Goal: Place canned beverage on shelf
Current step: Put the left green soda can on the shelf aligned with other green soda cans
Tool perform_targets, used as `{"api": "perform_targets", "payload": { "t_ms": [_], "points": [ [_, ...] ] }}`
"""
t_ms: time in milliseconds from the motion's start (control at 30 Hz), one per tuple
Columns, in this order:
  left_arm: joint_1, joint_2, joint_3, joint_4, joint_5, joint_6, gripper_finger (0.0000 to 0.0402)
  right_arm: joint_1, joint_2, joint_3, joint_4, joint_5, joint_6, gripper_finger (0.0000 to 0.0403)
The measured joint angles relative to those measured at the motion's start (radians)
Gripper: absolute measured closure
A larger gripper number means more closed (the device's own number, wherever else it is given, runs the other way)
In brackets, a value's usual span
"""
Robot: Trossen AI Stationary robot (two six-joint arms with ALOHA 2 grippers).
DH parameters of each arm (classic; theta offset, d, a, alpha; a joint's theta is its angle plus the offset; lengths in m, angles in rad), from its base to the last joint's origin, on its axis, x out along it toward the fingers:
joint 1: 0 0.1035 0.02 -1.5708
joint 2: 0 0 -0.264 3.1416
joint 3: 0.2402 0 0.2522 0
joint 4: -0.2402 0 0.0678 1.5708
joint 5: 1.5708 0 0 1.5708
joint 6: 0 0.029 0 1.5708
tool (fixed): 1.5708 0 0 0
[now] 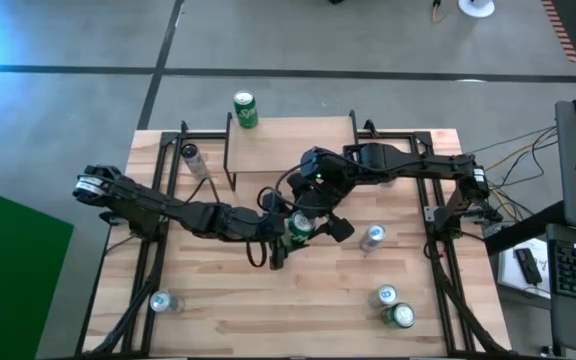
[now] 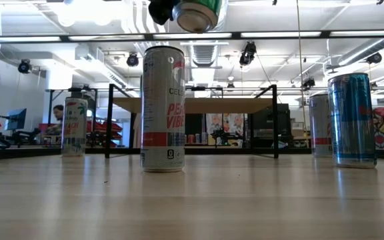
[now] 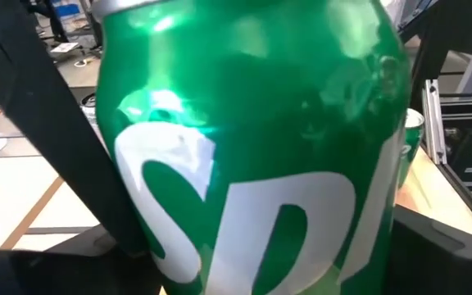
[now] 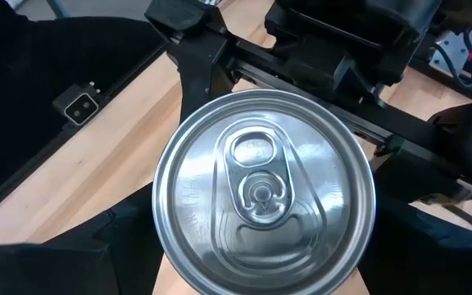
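A green Sprite can (image 1: 298,228) hangs in the air above the middle of the table, and only its silver bottom (image 2: 195,15) and a strip of its green side show in the low view. My left gripper (image 1: 286,238) reaches in from the table's left and is shut on it. My right gripper (image 1: 318,212) is shut on the can by its silver lid (image 4: 262,215), with a finger on either side of the can's top. The shelf (image 1: 290,145), a light plank on black wire legs, stands at the table's far edge and also shows in the low view (image 2: 199,105). My left gripper pinches the green can's printed side wall (image 3: 252,164) between its two fingers, coming in level from the table's left. The can is upright, a little tilted, and lifted clear of the table. The can itself hides the exact places of contact.
Another green can (image 1: 245,110) stands by the shelf's far left corner. A silver can (image 1: 190,152) is left of the shelf and another (image 1: 373,237) right of the grippers. Cans stand near left (image 1: 165,302) and near right (image 1: 385,296), (image 1: 401,316). A tall white can (image 2: 163,107) stands in front of the shelf.
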Motion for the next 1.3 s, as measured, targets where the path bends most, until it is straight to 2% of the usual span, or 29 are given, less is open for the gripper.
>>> {"api": "perform_targets", "payload": {
  "t_ms": [133, 300, 433, 567, 800, 967, 1100, 1200, 1300],
  "points": [
    [-0.002, 0.000, 0.000, 0.000, -0.006, -0.007, 0.0105, 0.000, 0.000, 0.000, -0.008, 0.001, -0.010, 0.0100],
    [-0.003, 0.000, 0.000, 0.000, -0.006, -0.007, 0.0089, 0.000, 0.000, 0.000, -0.009, 0.002, -0.011, 0.0100],
    [-0.004, 0.000, 0.000, 0.000, -0.005, -0.007, 0.0093, 0.000, 0.000, 0.000, -0.008, 0.001, 0.004, 0.0094],
    [-0.005, 0.000, 0.000, -0.010, -0.067, 0.000, 0.0102, 0.001, -0.002, 0.000, 0.009, 0.017, 0.056, 0.0072],
    [0.002, -0.026, -0.028, -0.064, -0.282, 0.003, 0.0104, 0.003, -0.037, 0.000, 0.071, 0.318, 0.336, 0.0052],
    [0.033, -0.115, -0.132, -0.063, -0.379, -0.052, 0.0105, 0.003, -0.071, 0.000, 0.085, 0.440, 0.427, 0.0059],
    [0.105, -0.254, -0.265, -0.034, -0.469, -0.127, 0.0103, 0.008, -0.105, -0.002, 0.104, 0.483, 0.463, 0.0067],
    [0.201, -0.363, -0.378, 0.013, -0.462, -0.126, 0.0102, 0.014, -0.119, -0.041, 0.157, 0.508, 0.466, 0.0072],
    [0.318, -0.452, -0.473, 0.088, -0.386, -0.095, 0.0103, 0.015, -0.131, -0.097, 0.224, 0.508, 0.476, 0.0074]
  ]
}}
